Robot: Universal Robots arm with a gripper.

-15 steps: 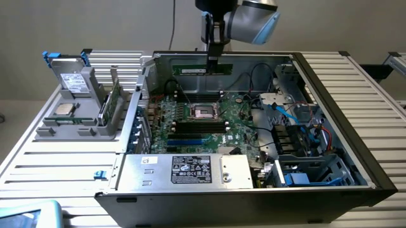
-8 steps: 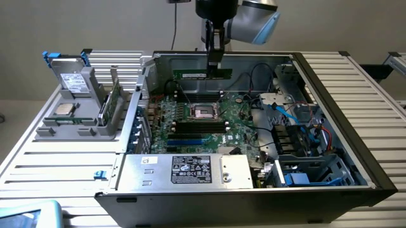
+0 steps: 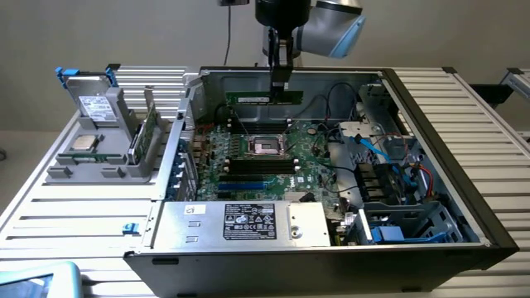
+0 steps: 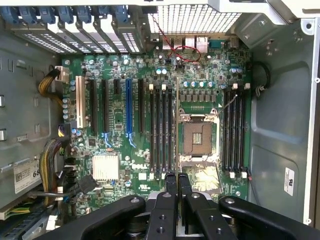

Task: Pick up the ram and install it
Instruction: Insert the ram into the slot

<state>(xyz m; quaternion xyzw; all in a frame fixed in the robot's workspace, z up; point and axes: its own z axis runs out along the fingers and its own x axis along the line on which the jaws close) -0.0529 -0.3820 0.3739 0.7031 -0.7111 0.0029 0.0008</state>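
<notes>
The ram is a slim green strip held level above the back of the open computer case. My gripper comes straight down from above and is shut on the strip near its right end. In the wrist view, my gripper points down at the motherboard, and the ram shows edge-on as a thin line between the fingers. That line lies beside the bank of black memory slots, next to the processor socket. A second bank of slots lies on the socket's other side.
At the exterior view's left, a grey holder carries a boxy drive, a square silver chip and another green board. The power supply fills the case front. Cables and drive cages crowd its right.
</notes>
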